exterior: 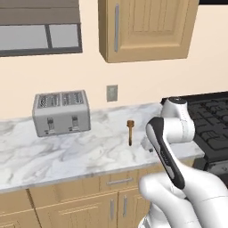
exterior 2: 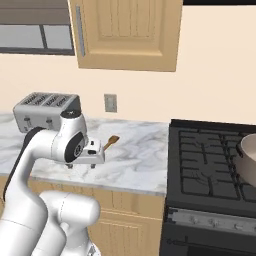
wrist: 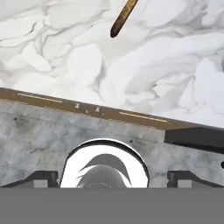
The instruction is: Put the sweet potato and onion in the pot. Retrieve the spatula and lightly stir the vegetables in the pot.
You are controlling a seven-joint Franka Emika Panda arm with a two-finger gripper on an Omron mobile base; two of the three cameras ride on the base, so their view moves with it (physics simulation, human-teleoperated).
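The wooden spatula (exterior: 130, 131) lies flat on the marble counter, blade toward the wall; its blade (exterior 2: 112, 141) shows past my hand, and its handle end (wrist: 122, 20) sits at the top of the hand view. My gripper (exterior 2: 81, 165) hovers over the counter's front edge, just short of the handle, pointing down. The gripper (wrist: 113, 178) is open with nothing between the fingers. The pot (exterior 2: 248, 159) stands on the stove at the far right, cut off by the frame edge. Sweet potato and onion are out of view.
A silver toaster (exterior: 61, 112) stands at the back left of the counter (exterior: 67, 156). The black stove (exterior 2: 210, 165) adjoins the counter on the right. A wall cabinet (exterior: 147, 29) hangs above, with an outlet (exterior: 112, 93) on the wall.
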